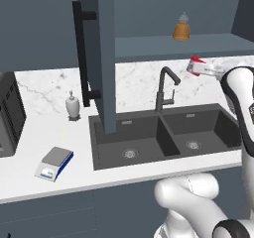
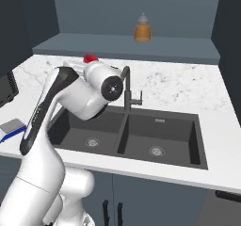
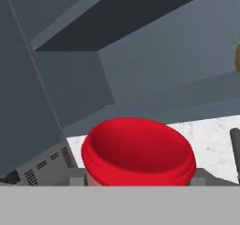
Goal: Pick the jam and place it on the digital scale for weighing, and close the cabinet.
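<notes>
The jaws are clamped on the jam (image 1: pixel 197 63) — its bright red lid fills the lower hand view (image 3: pixel 138 153), round and ridged at the rim, with the grip low on the pale body so the jar rides lid-forward. It hangs in the air above the dark double sink (image 1: pixel 163 135), near the curved black faucet (image 1: pixel 166 88), seemingly lifted clear for carrying across. The digital scale (image 1: pixel 54 162) sits on the white marbled bench (image 1: pixel 30 180), well off to the left of the jaws, its flat grey platform bare. The cabinet (image 1: pixel 104 58) door stands open edge-on between jaws and scale — a likely obstacle. An amber bottle (image 1: pixel 181 29) stays on the shelf.
</notes>
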### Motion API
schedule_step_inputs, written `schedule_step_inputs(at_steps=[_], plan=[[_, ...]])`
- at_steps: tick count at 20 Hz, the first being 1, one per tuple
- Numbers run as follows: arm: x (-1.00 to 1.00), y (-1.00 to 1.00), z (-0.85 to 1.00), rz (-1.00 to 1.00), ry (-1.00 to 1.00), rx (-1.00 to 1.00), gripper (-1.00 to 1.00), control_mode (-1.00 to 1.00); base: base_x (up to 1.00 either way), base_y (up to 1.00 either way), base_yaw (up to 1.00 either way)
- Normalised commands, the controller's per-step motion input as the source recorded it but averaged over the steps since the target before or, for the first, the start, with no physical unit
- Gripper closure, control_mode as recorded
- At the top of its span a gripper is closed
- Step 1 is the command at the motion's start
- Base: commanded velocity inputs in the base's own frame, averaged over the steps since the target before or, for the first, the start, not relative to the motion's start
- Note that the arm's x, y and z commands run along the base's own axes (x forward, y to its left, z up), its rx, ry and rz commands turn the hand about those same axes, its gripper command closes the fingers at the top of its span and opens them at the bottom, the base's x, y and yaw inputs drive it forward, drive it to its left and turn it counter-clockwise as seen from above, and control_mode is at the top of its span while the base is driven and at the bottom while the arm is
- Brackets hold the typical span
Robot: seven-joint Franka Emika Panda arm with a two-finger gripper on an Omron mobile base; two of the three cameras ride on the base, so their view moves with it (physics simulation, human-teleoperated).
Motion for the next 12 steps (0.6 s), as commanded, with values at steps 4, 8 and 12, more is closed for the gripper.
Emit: schedule_step_inputs(at_steps=[4, 8, 12], plan=[[-0.28, 0.82, -0.70, 0.51, 0.00, -0.04, 1.00, -1.00, 0.00, 0.00, 0.00], [-0.02, 1.00, -0.78, 0.48, 0.00, -0.03, 1.00, -1.00, 0.00, 0.00, 0.00], [-0.04, 1.00, -0.64, 0.36, -0.01, -0.12, 1.00, -1.00, 0.00, 0.00, 0.00]])
